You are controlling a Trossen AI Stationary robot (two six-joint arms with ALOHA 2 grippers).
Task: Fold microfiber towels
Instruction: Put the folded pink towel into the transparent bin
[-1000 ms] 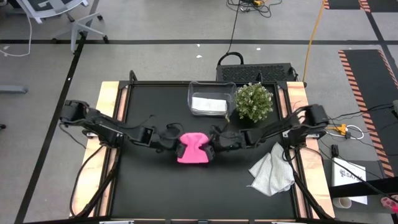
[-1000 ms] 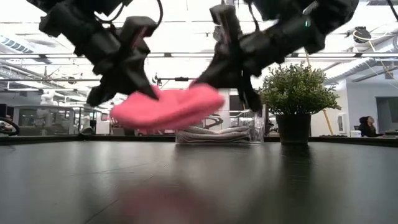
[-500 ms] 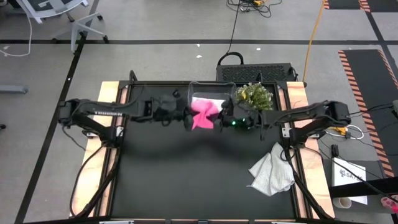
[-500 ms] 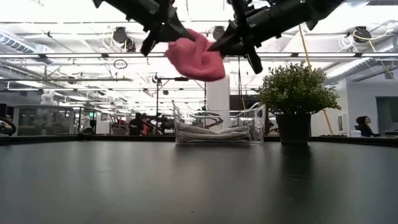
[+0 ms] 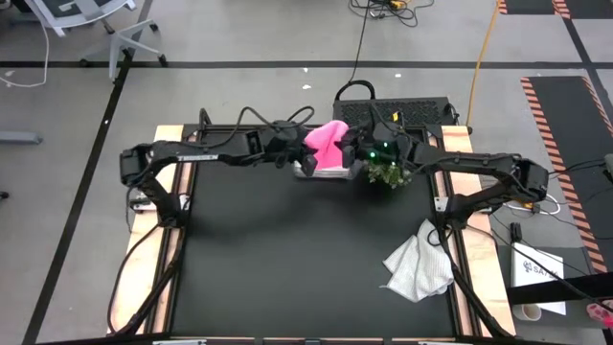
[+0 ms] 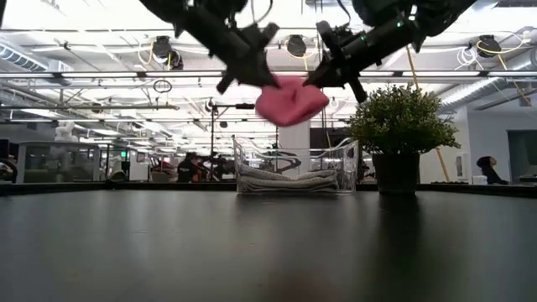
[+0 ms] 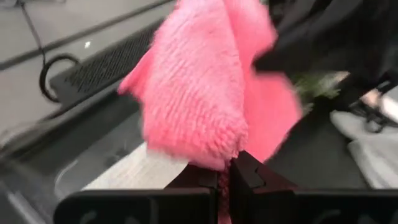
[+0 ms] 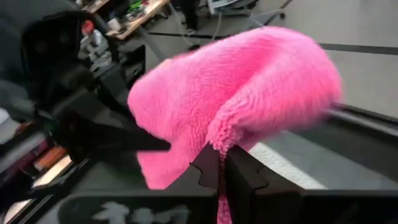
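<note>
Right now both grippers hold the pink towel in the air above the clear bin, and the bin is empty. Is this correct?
Not quite: the clear bin is not empty. The low view shows a folded white towel inside. Both the left gripper and right gripper do hold the pink towel above it.

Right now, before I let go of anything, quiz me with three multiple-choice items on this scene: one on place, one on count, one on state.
1. Where is the pink towel?
A. Flat on the table
B. In the air above the clear bin
C. On the floor

2. How many towels show in all?
A. Three
B. One
C. Five

3. How do the left gripper and right gripper stand?
A. Both open
B. Only the left one shut
C. Both shut on the pink towel

Answers: 1 B, the low view shows it hanging over the bin. 2 A, pink, the folded white towel in the bin, the crumpled white towel at the table's right edge. 3 C, both wrist views show pinched cloth.
</note>
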